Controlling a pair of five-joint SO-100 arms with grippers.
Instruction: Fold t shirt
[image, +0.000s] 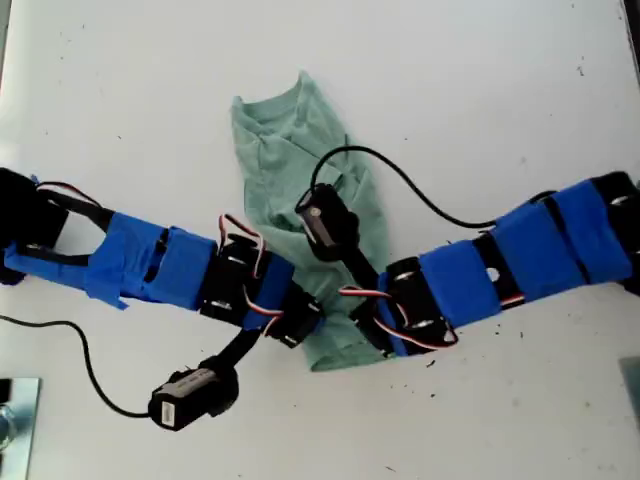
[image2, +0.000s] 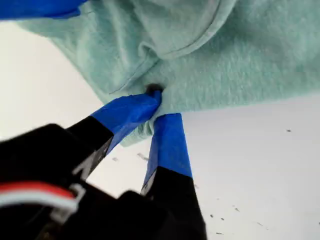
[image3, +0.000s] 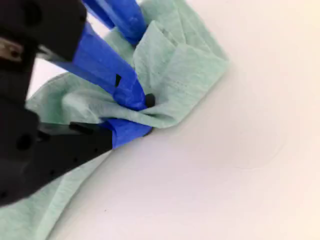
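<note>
While the pale green t shirt (image: 300, 190) lies bunched into a long narrow strip in the middle of the white table (image: 480, 90), both arms reach in over its lower end in the exterior view. My first gripper (image2: 159, 107) has its blue-taped fingers pinched together on a fold at the cloth's edge. My second gripper (image3: 134, 116) is likewise clamped on a gathered wad of the shirt, with the fabric puckered around its tips. A black cable (image: 400, 185) loops across the shirt
</note>
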